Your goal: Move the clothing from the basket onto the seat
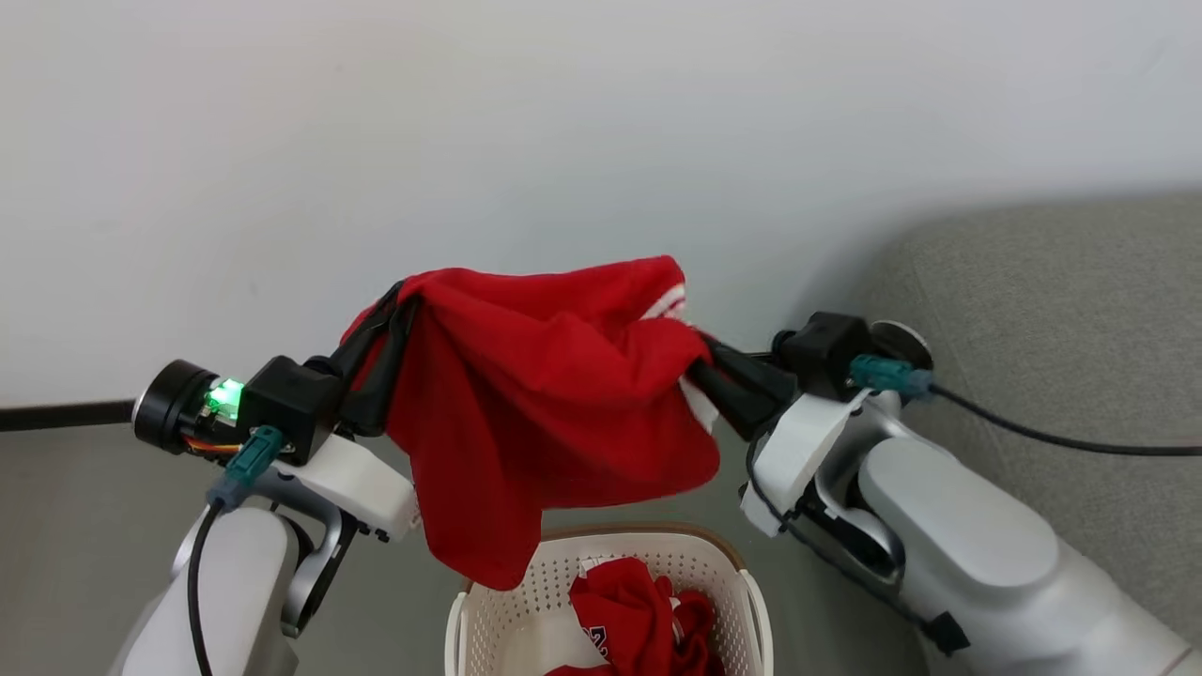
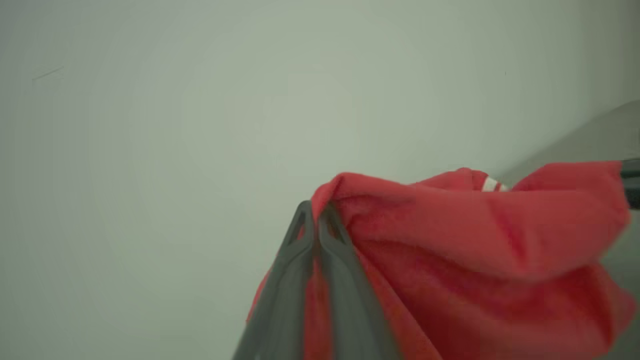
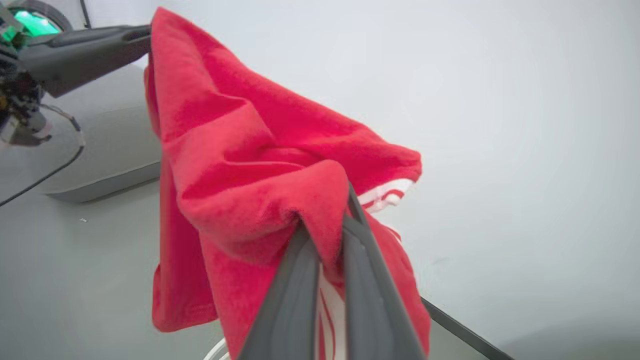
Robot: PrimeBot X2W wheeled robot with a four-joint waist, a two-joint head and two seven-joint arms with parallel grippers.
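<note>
White wall [image 1: 601,122] fills the top half of the head view, w/ grey floor [image 1: 75,526] below and a dark baseboard [image 1: 56,413] at the join on the L. Grey woven seat [image 1: 1061,310] runs down the R side, behind the pale R arm [image 1: 958,545]. The L arm [image 1: 235,582] rises from lower L. Between the two arms a red garment [image 1: 535,404] hangs spread in the air, above the basket and apart from the seat. Its lowest fold dangles in front of the basket's L rim in that view. Cream perforated basket [image 1: 507,610] w/ brown rim sits on the floor at bottom centre, partly cut by the frame edge. More red clothing [image 1: 629,610], w/ white patches and a bit of black lettering, lies bunched inside it. L gripper [image 1: 399,300]: jaws pressed together on the garment's upper L corner, and the L wrist view shows cloth pinched between the fingers [image 2: 340,260]. R gripper [image 1: 700,361]: jaws also closed, clamped on the garment's R edge, and the R wrist view shows red cloth folded over the tips. Black cable [image 1: 1052,432] trails from the R wrist across the seat. White striped trim [image 1: 669,302] shows at the garment's upper R corner, just by the R grip. Small green light [image 1: 225,394] glows on the L wrist.
</note>
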